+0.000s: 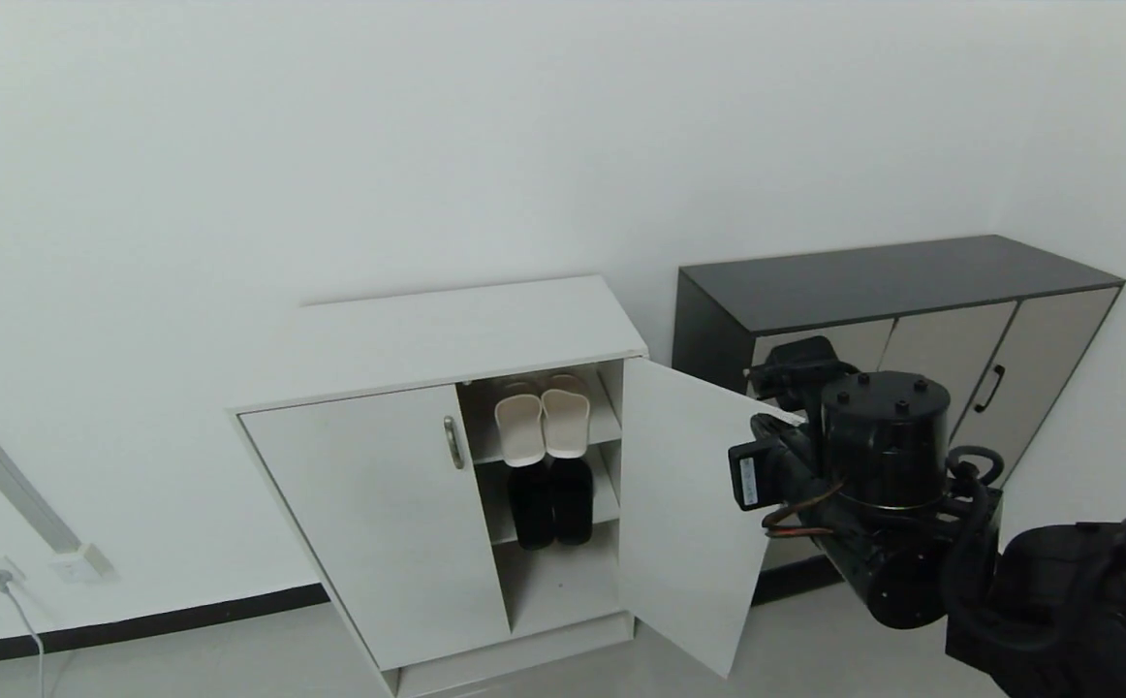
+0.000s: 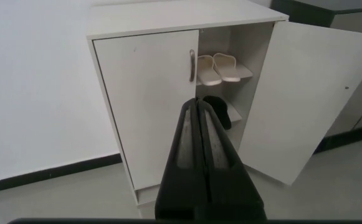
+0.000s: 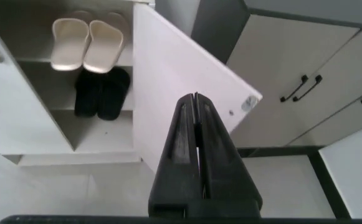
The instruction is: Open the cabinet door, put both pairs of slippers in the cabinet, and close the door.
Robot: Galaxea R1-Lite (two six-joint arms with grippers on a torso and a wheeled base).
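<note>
White cabinet (image 1: 447,334) stands against the wall; left door (image 1: 379,523) shut, with an upright metal handle (image 1: 453,442) at its inner edge. Right door (image 1: 689,494) is open, swung outward on its right-hand hinges, free edge pointing out into the room. Cream slippers (image 1: 544,425) lie side by side on the upper shelf (image 1: 606,419), long axes running front to back, near ends overhanging the shelf's front edge. Black slippers (image 1: 551,502) sit directly below on the middle shelf (image 1: 606,496), same axis, also side by side and touching; toe or heel forward cannot be told. The bottom compartment (image 1: 558,582) lies beneath. Right gripper (image 3: 196,99) hangs just outside the open door's free edge, fingers clenched together on nothing. Left gripper (image 2: 197,109) faces the cabinet front from farther out, fingers likewise pressed together, empty. Dark cabinet (image 1: 892,276) stands just right of the open door; bare floor (image 1: 815,640) lies before both.
</note>
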